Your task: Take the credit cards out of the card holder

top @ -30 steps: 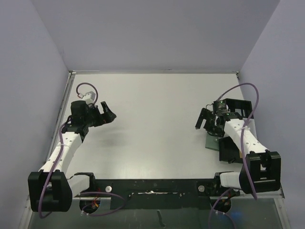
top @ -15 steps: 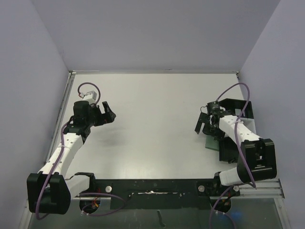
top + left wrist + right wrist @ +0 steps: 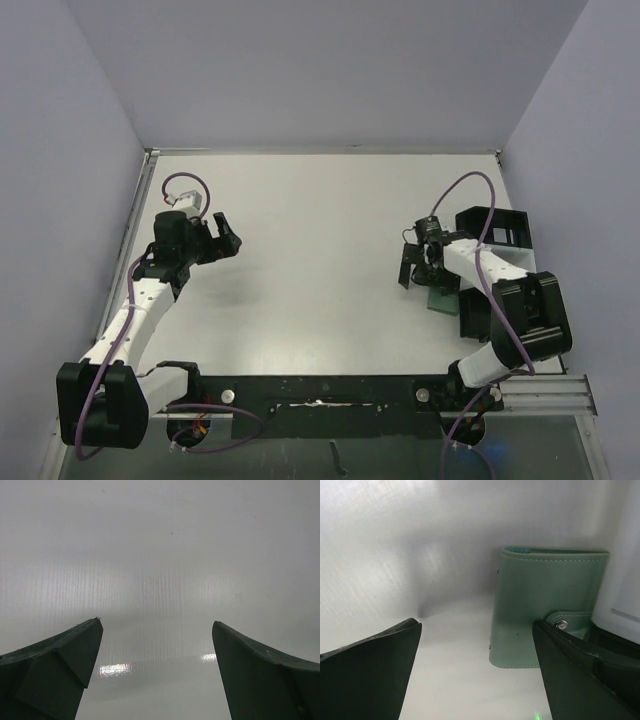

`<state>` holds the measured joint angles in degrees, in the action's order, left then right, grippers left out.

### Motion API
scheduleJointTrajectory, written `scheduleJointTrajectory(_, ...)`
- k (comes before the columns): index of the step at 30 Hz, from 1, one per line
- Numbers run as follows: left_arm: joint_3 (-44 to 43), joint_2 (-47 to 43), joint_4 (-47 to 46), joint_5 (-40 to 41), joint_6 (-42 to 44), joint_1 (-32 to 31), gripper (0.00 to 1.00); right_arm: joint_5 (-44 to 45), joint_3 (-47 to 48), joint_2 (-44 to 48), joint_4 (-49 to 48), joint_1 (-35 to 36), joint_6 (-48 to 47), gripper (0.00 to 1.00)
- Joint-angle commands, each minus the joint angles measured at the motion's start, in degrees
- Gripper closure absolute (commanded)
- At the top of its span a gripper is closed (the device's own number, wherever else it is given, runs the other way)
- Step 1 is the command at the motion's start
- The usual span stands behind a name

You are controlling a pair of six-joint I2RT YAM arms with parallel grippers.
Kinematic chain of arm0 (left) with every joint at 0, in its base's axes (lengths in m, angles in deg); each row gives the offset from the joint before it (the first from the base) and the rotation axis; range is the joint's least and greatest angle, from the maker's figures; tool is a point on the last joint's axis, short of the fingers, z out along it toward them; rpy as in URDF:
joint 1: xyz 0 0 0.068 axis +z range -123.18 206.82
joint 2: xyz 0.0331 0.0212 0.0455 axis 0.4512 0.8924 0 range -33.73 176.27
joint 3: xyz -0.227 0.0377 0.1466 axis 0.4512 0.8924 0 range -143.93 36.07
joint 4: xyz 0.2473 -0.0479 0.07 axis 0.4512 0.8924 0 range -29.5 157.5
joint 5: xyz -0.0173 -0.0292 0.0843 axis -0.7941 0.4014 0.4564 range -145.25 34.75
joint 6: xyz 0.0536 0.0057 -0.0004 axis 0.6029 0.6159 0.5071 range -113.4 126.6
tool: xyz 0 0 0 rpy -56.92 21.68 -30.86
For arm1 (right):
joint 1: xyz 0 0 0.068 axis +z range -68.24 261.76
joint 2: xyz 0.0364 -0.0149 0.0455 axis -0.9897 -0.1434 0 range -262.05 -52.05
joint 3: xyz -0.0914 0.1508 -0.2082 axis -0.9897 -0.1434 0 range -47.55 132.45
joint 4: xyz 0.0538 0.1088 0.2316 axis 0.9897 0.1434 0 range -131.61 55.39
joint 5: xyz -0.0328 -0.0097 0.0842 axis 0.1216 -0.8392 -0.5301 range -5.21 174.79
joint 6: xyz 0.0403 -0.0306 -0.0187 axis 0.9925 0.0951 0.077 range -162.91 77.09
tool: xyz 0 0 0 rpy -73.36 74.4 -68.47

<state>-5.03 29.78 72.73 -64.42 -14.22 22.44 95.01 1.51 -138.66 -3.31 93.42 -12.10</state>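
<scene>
- The card holder (image 3: 547, 605) lies flat and closed on the table (image 3: 320, 220), with its tab (image 3: 566, 625) snapped shut. None of the credit cards show, so they are probably inside.
- The right gripper (image 3: 476, 625) hovers just beside the card holder with its fingers wide apart and empty. In the wrist view 1 finger (image 3: 590, 680) overlaps the holder's near corner; I cannot tell whether they touch.
- The left gripper (image 3: 222, 240) hangs well apart from the card holder, across the table, fingers spread, holding nothing.
- A black box (image 3: 478, 315) sits just beside the card holder, on the side away from the left gripper.
- The step in hand looks like sliding the closed holder away from the box, out onto the clear table. To open it after that:
  - shift the right gripper over the tab rather than the bare table beside the holder;
  - pinch only the tab and peel the snap free;
  - bring the left gripper over to pin the holder, or it may slide on the table.
</scene>
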Motion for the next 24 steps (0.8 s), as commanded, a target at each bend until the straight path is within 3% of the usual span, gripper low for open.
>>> scheduleJointTrajectory(1, -1.1, 0.04, -2.39, 0.54, -0.19, 0.36, 0.07, -7.05, 1.74, -2.59, -4.14, 9.06, -1.67, 0.02)
scheduleJointTrajectory(5, -1.21, 0.3, -2.32, 0.43, -0.19, 0.47, 0.08, -9.73, 5.34, -1.53, -4.14, 16.45, -3.12, 0.02)
scheduleJointTrajectory(7, -1.2, 0.39, -2.25, 0.46, -0.1, 0.43, 0.08, -5.38, 8.02, 0.1, -2.3, 18.98, -2.33, 0.02)
scheduleJointTrajectory(11, -1.23, 0.46, -2.29, 0.15, -0.1, 0.43, 0.08, 5.7, 13.09, 2.69, 3.31, 17.97, -0.13, 0.02)
scheduleJointTrajectory(14, -1.28, 0.49, -2.3, 0.01, -0.1, 0.43, 0.08, 7.81, 12.73, 3.45, 2.67, 15.78, -0.61, 0.02)
scheduleJointTrajectory(18, -1.27, 0.33, -2.13, 0.15, -0.18, 0.43, 0.08, 6.13, 10.46, 0.63, 2.16, 10.36, 2.11, 0.02)
scheduleJointTrajectory(24, -1.04, 0.51, -2.38, -0.23, -0.27, 0.43, 0.09, -6.85, 7.73, -3.42, -3.95, 6.99, 0.38, 0.01)
